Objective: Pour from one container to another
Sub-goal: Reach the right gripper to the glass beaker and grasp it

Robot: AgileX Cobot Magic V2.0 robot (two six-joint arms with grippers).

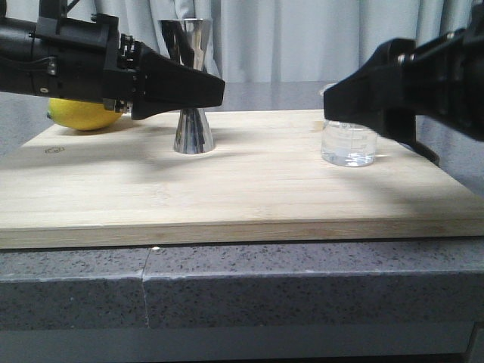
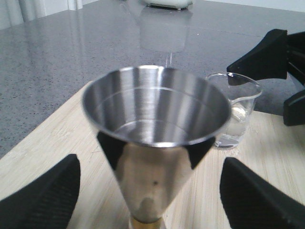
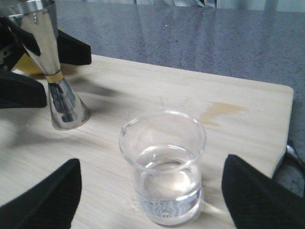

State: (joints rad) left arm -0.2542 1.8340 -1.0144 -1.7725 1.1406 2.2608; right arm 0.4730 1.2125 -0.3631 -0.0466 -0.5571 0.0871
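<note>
Lemon [image 1: 82,115]: far left corner of the wooden board [image 1: 249,189], partly behind the left arm.
Left tool [image 2: 150,191]: fingers spread wide, one on each side of the jigger, not touching it.
Jigger [image 1: 192,91]: upright near the board's far edge, left of centre.
Beaker [image 1: 348,144]: upright toward the board's right edge, some clear liquid inside.
Right tool [image 3: 152,195]: fingers spread, the beaker between them, untouched.

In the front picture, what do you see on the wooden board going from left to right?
Lemon → jigger → beaker.
</note>
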